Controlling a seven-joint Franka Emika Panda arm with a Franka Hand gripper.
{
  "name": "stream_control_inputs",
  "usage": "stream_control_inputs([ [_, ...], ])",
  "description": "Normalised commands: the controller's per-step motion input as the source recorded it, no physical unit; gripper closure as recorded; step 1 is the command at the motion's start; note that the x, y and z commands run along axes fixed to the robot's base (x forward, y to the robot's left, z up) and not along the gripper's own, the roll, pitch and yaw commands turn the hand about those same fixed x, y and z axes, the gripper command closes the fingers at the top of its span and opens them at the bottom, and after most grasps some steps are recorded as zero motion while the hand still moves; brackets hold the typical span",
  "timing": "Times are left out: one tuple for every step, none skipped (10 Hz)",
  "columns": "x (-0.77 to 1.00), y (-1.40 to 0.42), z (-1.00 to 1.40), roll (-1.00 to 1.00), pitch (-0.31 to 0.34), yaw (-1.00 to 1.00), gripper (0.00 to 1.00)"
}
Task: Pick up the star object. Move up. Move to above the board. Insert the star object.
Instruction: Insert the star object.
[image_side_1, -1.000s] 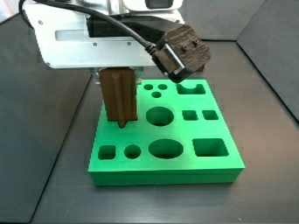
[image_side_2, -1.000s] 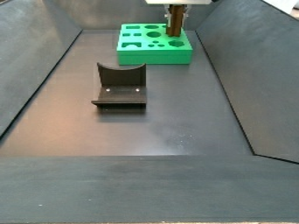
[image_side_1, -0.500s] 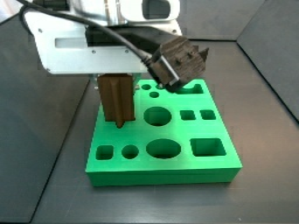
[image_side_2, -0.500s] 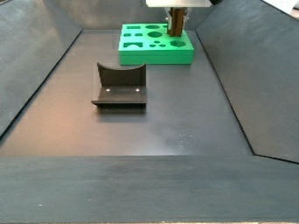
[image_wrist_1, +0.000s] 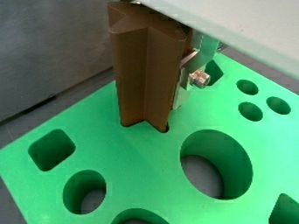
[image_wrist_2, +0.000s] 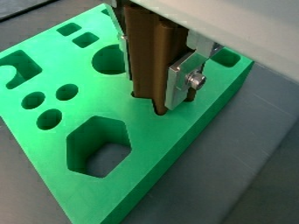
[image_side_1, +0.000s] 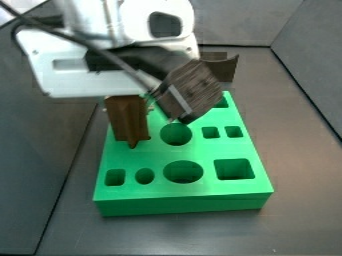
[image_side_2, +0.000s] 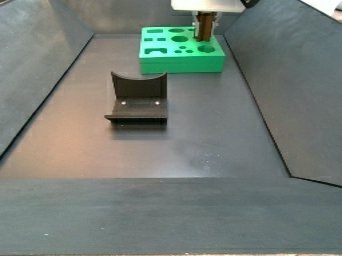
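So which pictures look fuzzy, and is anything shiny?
In both wrist views the star object looks soft up close and the silver fingers shine; in a side view the gripper is blurry over the board; the far side view is dim.

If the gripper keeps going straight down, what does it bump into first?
Probably the board. The gripper points down, shut on the star object, whose lower end already sits in the board's hole. Going down pushes it deeper; the hole's depth is hidden, but the fingers would meet the green top.
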Motion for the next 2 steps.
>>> stream_control_inputs([
  [-0.2, -0.02, -0.14, 0.06, -0.259, 0.0, 1.0],
  [0.0, 0.0, 0.0, 0.0, 0.0, 0.0, 1.0],
])
